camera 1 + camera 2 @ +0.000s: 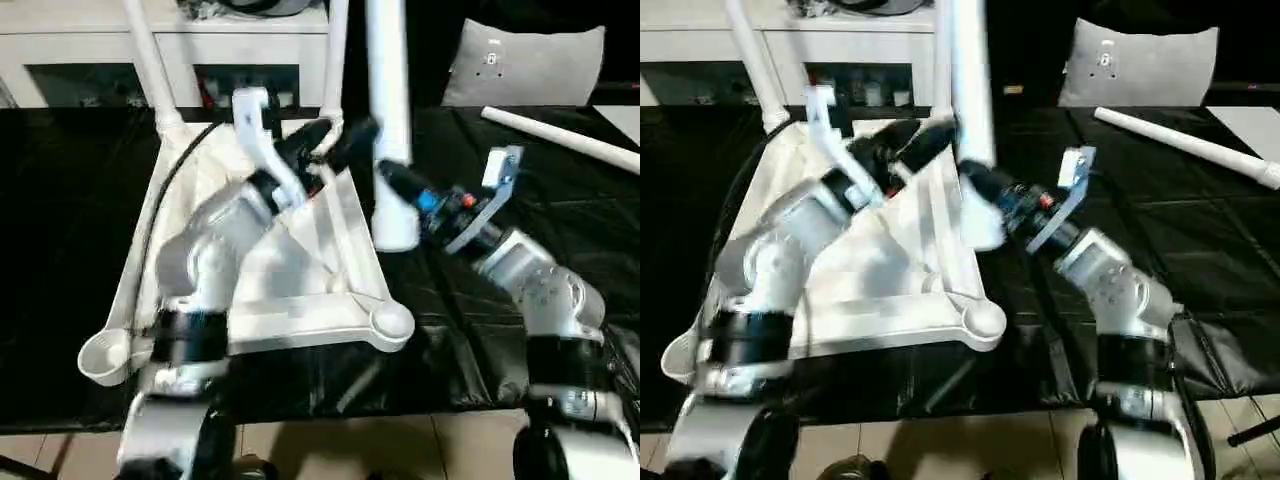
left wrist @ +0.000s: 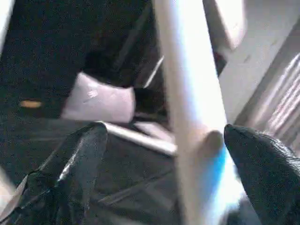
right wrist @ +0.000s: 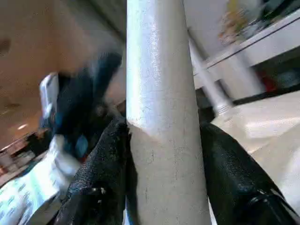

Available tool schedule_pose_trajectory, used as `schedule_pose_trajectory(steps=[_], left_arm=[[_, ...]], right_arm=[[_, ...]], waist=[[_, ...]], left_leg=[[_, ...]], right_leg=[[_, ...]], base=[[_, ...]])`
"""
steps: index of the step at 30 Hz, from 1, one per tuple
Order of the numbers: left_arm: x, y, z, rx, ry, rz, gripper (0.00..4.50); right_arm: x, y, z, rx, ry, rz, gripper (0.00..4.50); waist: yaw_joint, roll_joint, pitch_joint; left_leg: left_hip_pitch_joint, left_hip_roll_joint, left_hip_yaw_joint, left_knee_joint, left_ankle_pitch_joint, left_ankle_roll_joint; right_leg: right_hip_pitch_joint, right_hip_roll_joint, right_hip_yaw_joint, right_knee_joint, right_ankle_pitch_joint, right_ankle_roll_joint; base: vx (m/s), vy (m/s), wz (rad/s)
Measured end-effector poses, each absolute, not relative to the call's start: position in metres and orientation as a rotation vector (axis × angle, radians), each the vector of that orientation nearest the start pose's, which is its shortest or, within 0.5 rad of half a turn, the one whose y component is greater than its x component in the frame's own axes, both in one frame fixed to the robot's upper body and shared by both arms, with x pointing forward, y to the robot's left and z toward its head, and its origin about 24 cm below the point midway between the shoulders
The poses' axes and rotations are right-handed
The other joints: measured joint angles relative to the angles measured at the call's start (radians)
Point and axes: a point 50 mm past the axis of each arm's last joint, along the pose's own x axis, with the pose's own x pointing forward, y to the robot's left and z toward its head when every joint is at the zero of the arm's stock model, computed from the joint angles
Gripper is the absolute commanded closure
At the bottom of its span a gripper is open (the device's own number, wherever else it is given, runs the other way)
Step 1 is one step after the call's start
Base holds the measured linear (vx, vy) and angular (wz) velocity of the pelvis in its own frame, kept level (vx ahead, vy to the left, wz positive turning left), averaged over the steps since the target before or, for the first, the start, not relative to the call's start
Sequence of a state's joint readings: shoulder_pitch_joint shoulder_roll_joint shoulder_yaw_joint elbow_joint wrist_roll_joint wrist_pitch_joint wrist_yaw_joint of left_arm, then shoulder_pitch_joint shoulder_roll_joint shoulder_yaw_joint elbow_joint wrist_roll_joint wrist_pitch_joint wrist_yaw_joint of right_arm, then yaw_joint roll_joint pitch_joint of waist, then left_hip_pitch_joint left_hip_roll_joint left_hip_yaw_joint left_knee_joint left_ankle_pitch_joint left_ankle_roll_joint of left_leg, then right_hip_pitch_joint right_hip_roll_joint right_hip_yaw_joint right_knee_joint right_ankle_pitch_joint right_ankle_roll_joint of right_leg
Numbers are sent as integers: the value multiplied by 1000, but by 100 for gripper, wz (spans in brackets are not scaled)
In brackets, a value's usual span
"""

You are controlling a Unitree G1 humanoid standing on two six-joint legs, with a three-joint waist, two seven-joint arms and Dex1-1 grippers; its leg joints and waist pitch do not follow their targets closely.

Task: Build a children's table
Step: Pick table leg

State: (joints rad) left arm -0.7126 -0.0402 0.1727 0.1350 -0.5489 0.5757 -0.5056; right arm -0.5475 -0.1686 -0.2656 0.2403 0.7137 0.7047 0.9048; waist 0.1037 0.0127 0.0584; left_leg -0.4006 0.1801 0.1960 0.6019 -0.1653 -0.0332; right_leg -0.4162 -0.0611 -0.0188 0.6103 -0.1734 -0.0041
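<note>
Upside down on the black-covered table: the children's table top, ribbed underside up, corner sockets facing upward to take legs from above; two legs already upright in the far corners; near-right socket and near-left socket open and waiting.

Clamped in the right claw, low on the shaft: a third leg, kept roughly vertical, probably to meet a socket straight on; lower end hanging over the black cover just beside the top's right edge, not yet in any socket; seen from the right wrist, a black finger pressed to each side of the shaft.

Spread wide and holding nothing: the left claw, reaching over the ribbed underside toward the same leg; seen from the left wrist, one finger to each side of the shaft, clear of it; seemingly placed to steady or take over the leg.

Lying loose at the far right of the table, well apart from the top: a fourth leg, presumably parked there for later.
</note>
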Motion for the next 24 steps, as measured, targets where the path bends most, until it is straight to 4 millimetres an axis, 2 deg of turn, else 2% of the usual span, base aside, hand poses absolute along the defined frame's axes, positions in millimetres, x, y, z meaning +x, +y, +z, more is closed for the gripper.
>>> schedule_pose_trajectory(steps=[6, 14, 15, 17, 19, 21, 22, 24], left_arm=[[337, 62, 187, -677, -71, -912, 0], [329, 58, 199, -774, -126, -996, 0], [328, 59, 201, -766, -139, -999, 18], [329, 60, 200, -715, -148, -972, 18], [332, 60, 198, -652, -156, -914, 38], [339, 60, 194, -529, -159, -765, 44], [340, 57, 193, -500, -156, -733, 68], [341, 54, 191, -463, -161, -672, 78]], right_arm=[[311, -138, 130, 729, 48, 1099, 264], [302, -132, 133, 743, 61, 1169, 264], [302, -131, 131, 726, 69, 1162, 264], [304, -128, 130, 656, 68, 1131, 264], [307, -124, 130, 558, 46, 1082, 264], [321, -115, 131, 431, -32, 905, 264], [324, -113, 130, 379, -51, 852, 264], [327, -109, 129, 259, -93, 787, 264]], waist=[[6, 0, 0], [9, -1, 1], [9, -2, 1], [8, -2, 1], [7, -2, 1], [1, -2, 1], [-1, -2, 1], [-2, -4, 2]], left_leg=[[-1, 0, 0, -1, 0, 0], [-1, 0, 0, -1, 0, 0], [-1, 0, 0, -1, 0, 0], [-1, 0, 0, -1, 0, 0], [-1, 0, -1, -1, 0, 0], [-1, 0, -1, -1, 0, -1], [-2, 0, -1, -1, 0, -1], [-3, 0, -1, -1, 0, -1]], right_leg=[[-1, 0, 0, 0, -1, 1], [-1, 0, 0, 0, -2, 3], [-1, 0, 0, 0, -2, 3], [-2, 0, 0, 0, -5, 8], [-1, 0, 0, 0, -5, 9], [-2, 0, 0, 0, -5, 11], [-2, 0, 0, 0, -5, 11], [-2, 0, 0, -1, -5, 12]], base=[[0, 0, 0], [0, 0, 0], [0, 0, 0], [0, 0, 0], [0, 0, 0], [0, 0, 0], [0, 0, 0], [0, 0, 0]])
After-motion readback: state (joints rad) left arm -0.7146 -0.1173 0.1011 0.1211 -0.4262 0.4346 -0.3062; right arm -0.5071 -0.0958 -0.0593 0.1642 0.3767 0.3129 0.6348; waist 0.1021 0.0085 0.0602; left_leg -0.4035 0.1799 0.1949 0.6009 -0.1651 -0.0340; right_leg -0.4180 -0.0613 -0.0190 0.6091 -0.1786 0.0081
